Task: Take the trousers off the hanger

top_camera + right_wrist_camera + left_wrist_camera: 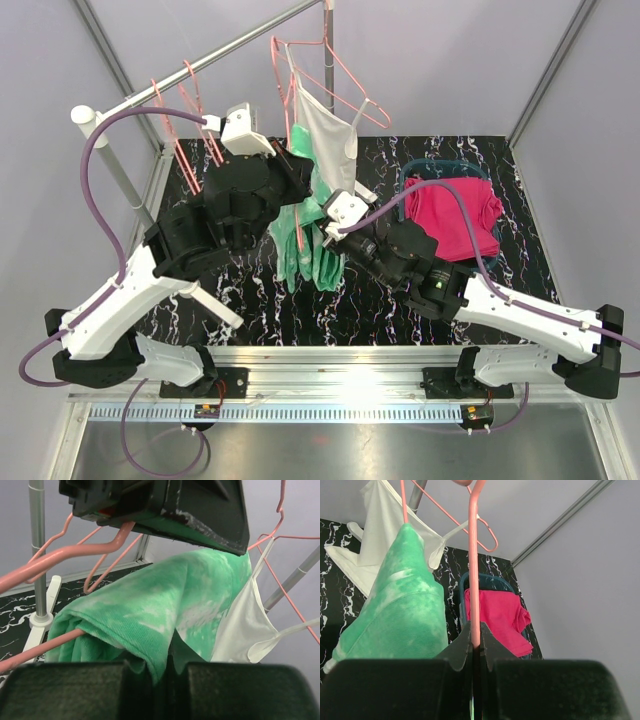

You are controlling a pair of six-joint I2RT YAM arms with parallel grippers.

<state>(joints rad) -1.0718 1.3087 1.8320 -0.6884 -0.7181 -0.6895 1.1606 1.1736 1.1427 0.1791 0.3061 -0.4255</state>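
Observation:
The mottled green and white trousers (305, 240) hang folded over a pink hanger (474, 575) below the rail. My left gripper (475, 630) is shut on the hanger's pink bar, right beside the green cloth (405, 610). My right gripper (167, 662) is shut on a fold of the green trousers (165, 610) from below. In the top view the left gripper (300, 170) is above the trousers and the right gripper (332, 225) is at their right side. The magenta-pink trousers (455, 215) lie in a blue basket (415, 170). The black speckled trousers are out of view.
A white strappy tank top (325, 130) hangs on another pink hanger (345, 85) just behind the green trousers. Two bare pink hangers (185, 120) hang on the metal rail (200, 60) at the left. The rack's post (115, 165) stands beside the left arm.

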